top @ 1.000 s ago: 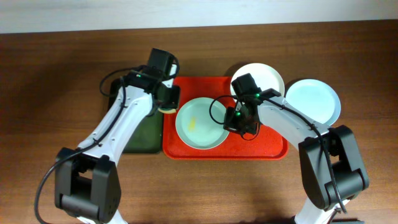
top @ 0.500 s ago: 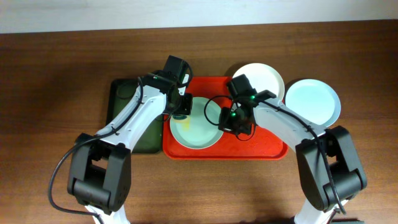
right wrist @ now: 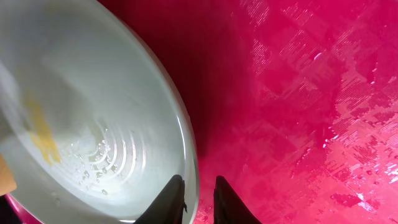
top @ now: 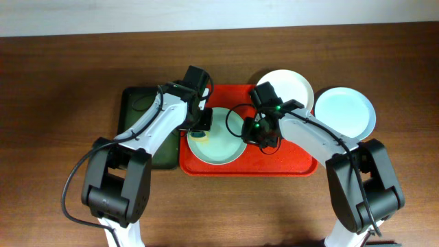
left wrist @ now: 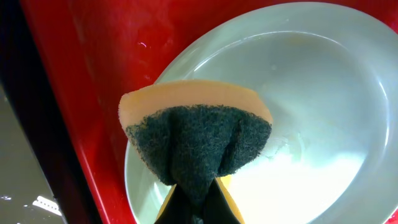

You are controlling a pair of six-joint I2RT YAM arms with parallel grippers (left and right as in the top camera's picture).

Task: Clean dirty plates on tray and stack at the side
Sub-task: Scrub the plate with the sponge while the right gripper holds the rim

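Pincer on the left [left wrist: 196,208] is clamped tight on a sponge [left wrist: 196,134], orange foam with the dark scouring face bulging out. It hangs right over the left side of the pale green plate [left wrist: 323,93], and I can't tell if the scourer is actually touching. Pincer on the right [right wrist: 198,198] is nearly closed, one finger each side of that plate's rim, not gripping it yet I'd say. Yellow smear [right wrist: 40,134] sits in the dish with some water drops, so this one isn't clean yet. It's lying on the red tray [top: 295,161]. Further out, the white plate [top: 291,82] overlaps the tray's far right corner and the pale blue plate [top: 346,113] is on the worktop [top: 55,103] just beside it. Both look spotless from above, but they're side by side, not stacked. My guess: two done, one mid-scrub, stacking left to do
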